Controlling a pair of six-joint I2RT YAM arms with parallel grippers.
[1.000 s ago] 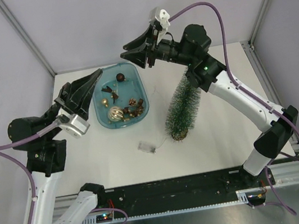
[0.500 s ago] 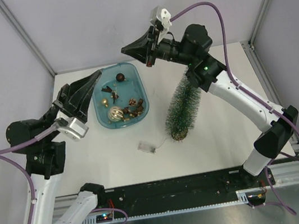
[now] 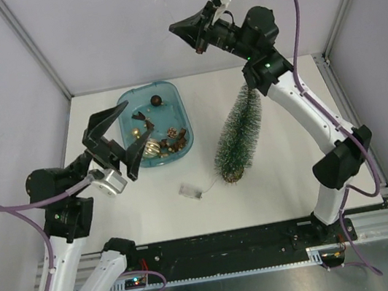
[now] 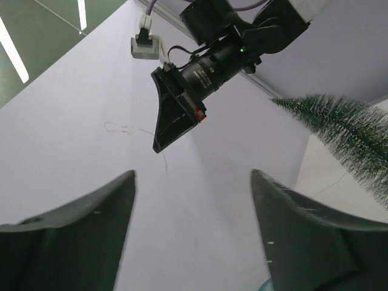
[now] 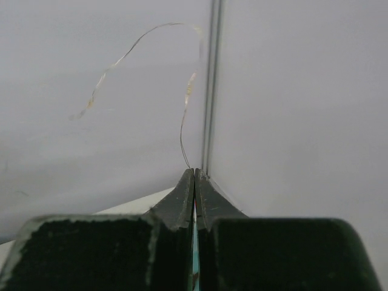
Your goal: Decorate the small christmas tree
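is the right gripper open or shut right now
Shut. In the right wrist view the right gripper is pressed together with no gap, pinching a thin wire that curls up from its tips.

One tree (image 3: 238, 137). One tray (image 3: 183, 114), its small ornaments (image 3: 151, 147) too jumbled to count. One clear box (image 3: 191, 190). One thin wire (image 5: 188, 90). Two grippers: left gripper (image 3: 140, 115), right gripper (image 3: 174, 27).
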